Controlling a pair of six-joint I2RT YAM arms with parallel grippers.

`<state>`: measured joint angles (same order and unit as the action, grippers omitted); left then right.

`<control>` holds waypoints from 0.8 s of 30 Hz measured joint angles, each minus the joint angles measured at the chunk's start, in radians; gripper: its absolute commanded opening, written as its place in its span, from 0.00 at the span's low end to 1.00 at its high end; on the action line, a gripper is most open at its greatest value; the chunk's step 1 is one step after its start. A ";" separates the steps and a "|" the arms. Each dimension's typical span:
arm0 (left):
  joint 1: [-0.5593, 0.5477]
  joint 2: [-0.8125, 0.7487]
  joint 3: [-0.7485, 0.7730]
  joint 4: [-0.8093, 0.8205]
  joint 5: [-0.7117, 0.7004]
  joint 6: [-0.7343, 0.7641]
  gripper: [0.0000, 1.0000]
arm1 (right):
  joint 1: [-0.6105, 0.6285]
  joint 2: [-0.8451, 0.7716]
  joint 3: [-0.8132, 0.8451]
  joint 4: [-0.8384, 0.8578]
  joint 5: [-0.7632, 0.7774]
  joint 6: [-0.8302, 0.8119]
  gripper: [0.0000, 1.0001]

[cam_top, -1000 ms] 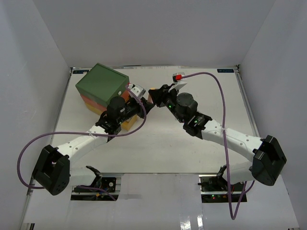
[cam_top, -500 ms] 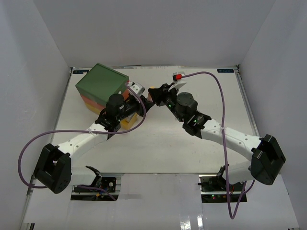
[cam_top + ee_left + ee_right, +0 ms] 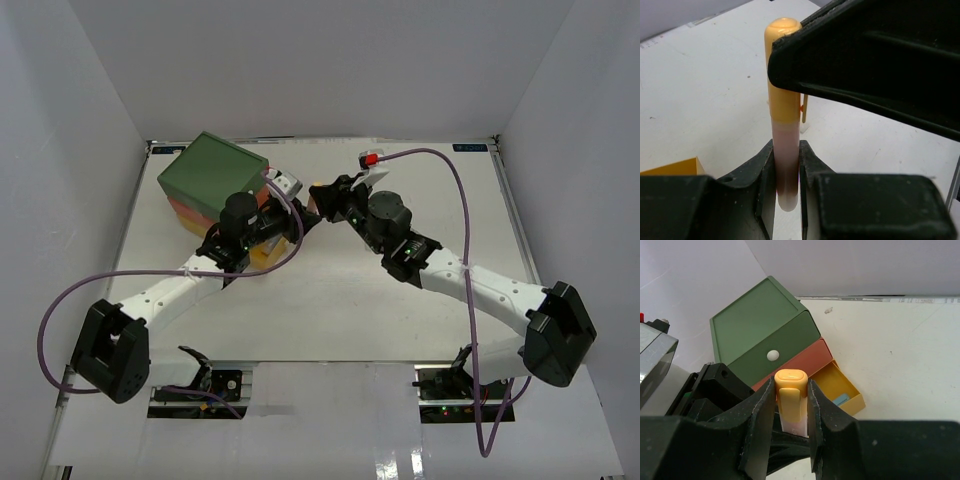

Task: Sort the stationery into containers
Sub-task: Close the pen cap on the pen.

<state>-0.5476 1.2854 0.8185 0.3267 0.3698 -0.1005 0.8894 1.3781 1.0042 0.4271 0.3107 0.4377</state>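
Beside the three-drawer chest (image 3: 212, 170), left gripper (image 3: 786, 167) and right gripper (image 3: 791, 407) both clamp one yellow-capped pen (image 3: 784, 107)

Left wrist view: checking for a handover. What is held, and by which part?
One marker, held by both: the left gripper clamps its pale pink barrel, the right gripper its yellow cap end.

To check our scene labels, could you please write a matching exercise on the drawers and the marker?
Things:
1 green plastic top drawer
2 yellow plastic bottom drawer
3 pale pink marker with an orange-yellow cap

States:
A gripped by the left end effector and the right end effector
B shut, white knob showing
C pulled out, light blue item inside

Pairs: 1-B; 2-C; 3-A
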 measured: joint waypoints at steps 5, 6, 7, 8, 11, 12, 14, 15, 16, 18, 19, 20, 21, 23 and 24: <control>0.002 -0.055 -0.042 -0.042 0.026 -0.004 0.00 | 0.015 -0.023 0.006 -0.059 -0.018 0.011 0.09; 0.003 -0.076 -0.061 -0.046 0.027 -0.005 0.00 | 0.023 -0.023 0.010 -0.072 -0.024 0.014 0.09; 0.003 -0.101 -0.082 -0.056 0.027 -0.009 0.00 | 0.031 -0.023 0.011 -0.085 -0.031 0.019 0.10; 0.003 -0.122 -0.098 -0.062 0.026 -0.012 0.00 | 0.039 -0.023 0.015 -0.098 -0.036 0.024 0.11; 0.003 -0.175 -0.146 -0.074 0.020 -0.020 0.00 | 0.054 -0.023 0.023 -0.134 -0.053 0.034 0.13; 0.003 -0.188 -0.161 -0.073 0.019 -0.024 0.00 | 0.057 -0.023 0.023 -0.142 -0.059 0.037 0.14; 0.002 -0.214 -0.192 -0.073 0.016 -0.030 0.00 | 0.064 -0.023 0.025 -0.166 -0.069 0.045 0.18; 0.002 -0.221 -0.200 -0.075 0.016 -0.034 0.00 | 0.067 -0.022 0.026 -0.175 -0.071 0.048 0.19; 0.002 -0.225 -0.206 -0.074 0.016 -0.040 0.00 | 0.069 -0.022 0.027 -0.184 -0.071 0.051 0.21; 0.001 -0.226 -0.209 -0.073 0.017 -0.056 0.00 | 0.069 -0.022 0.032 -0.195 -0.070 0.054 0.26; 0.000 -0.226 -0.209 -0.071 0.017 -0.067 0.00 | 0.069 -0.022 0.036 -0.201 -0.069 0.054 0.28; 0.000 -0.226 -0.212 -0.065 0.019 -0.076 0.00 | 0.069 -0.022 0.041 -0.210 -0.068 0.054 0.32; -0.001 -0.226 -0.214 -0.058 0.020 -0.085 0.00 | 0.069 -0.022 0.048 -0.220 -0.066 0.053 0.34; -0.004 -0.226 -0.216 -0.055 0.020 -0.104 0.00 | 0.069 -0.022 0.058 -0.240 -0.062 0.052 0.39; -0.005 -0.226 -0.216 -0.054 0.020 -0.113 0.00 | 0.069 -0.022 0.065 -0.253 -0.059 0.050 0.41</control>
<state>-0.5529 1.0595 0.6022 0.2726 0.3901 -0.2138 0.9588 1.3560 1.0695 0.1745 0.2520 0.4881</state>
